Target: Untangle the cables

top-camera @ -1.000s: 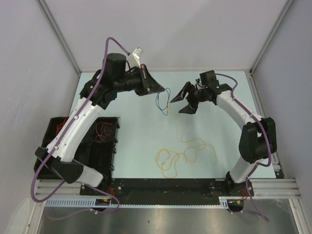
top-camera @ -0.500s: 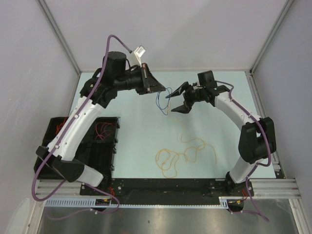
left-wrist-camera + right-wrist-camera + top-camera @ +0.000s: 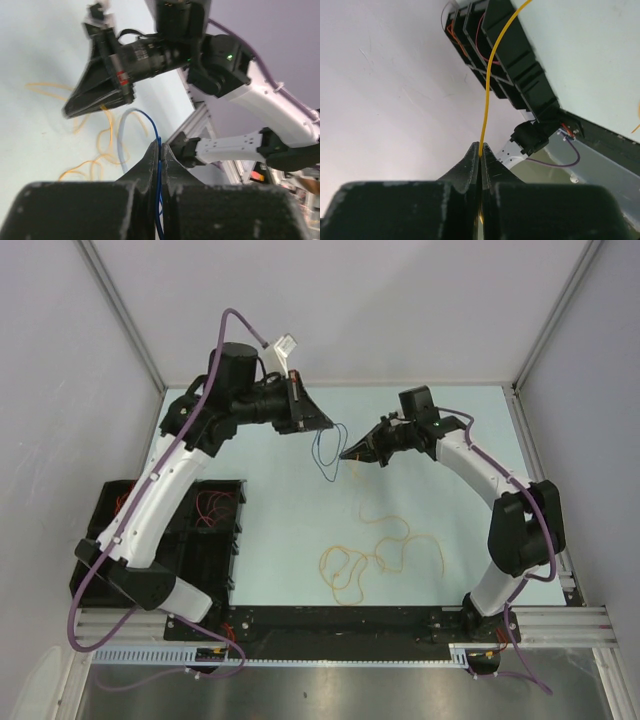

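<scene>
- The yellow cable (image 3: 378, 558) was seen in loose loops on the table (image 3: 280, 495), nearest the bases, with one thin strand rising from it toward the right gripper.
- To the left, red cables (image 3: 210, 508) were lodged in the compartments of the tray (image 3: 225, 562), well apart from the yellow loops.
- Farther out, the right gripper (image 3: 350, 453) was held above the table. Its jaws were pressed together on the yellow strand, which was shown in the wrist view running straight out from between the tips.
- Just beyond it, the left gripper (image 3: 328, 426) was clamped on the blue cable (image 3: 322, 452). That cable hung from the jaws in a narrow loop, with its low end near the right gripper's tip.
- Whether blue and yellow were crossed between the two grippers could not be told.
- A knot could be tightened rather than freed if the grippers were drawn apart while the two cables were hooked together.
- Either thin cable could be slipped out of its jaws under a hard pull, since each was pinched only at the very tips.
- The yellow loops could be dragged and bunched across the table if the strand were lifted too quickly.
- The grippers could be knocked together, being so near each other, if either were swung inward.
</scene>
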Controlling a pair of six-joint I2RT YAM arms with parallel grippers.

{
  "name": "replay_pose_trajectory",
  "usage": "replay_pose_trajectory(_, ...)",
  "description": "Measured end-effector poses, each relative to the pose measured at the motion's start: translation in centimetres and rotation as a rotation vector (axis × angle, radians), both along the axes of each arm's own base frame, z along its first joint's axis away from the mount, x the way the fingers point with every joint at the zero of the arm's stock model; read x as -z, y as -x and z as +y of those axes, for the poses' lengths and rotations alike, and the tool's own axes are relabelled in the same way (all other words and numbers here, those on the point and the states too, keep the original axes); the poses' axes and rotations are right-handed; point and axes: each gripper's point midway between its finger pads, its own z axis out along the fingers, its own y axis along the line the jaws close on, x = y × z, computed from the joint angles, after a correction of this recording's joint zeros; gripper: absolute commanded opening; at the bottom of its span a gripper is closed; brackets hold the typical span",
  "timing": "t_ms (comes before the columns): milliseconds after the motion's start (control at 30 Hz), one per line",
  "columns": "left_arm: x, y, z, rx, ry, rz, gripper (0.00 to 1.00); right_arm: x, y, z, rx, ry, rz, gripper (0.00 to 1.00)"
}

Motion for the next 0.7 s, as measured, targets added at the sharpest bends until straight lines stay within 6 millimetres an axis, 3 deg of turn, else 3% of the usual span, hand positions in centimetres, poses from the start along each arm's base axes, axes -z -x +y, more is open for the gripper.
replay_pose_trajectory(133, -0.7, -1.3, 3.3, -0.103, -0.066, -0.011, 0.00, 1.3, -1.9, -2.8, 0.059, 0.051, -0.019, 0.00)
replay_pose_trajectory(333, 0.4, -3.5, 13.4, -0.422, -0.173, 0.029, 0.00, 3.9, -4.4, -8.2, 0.159, 0.156, -0.014, 0.00)
replay_pose_trajectory(467, 1.4, -1.9, 17.0, -0.539, -0.247, 0.049, 0.00, 4.5, -4.8, -9.8, 0.179, 0.180, -0.012, 0.00)
replay_pose_trajectory(700, 3.6, 2.8, 20.8, -0.651, -0.378, 0.075, 0.00, 4.7, -4.3, -9.2, 0.146, 0.188, -0.026, 0.00)
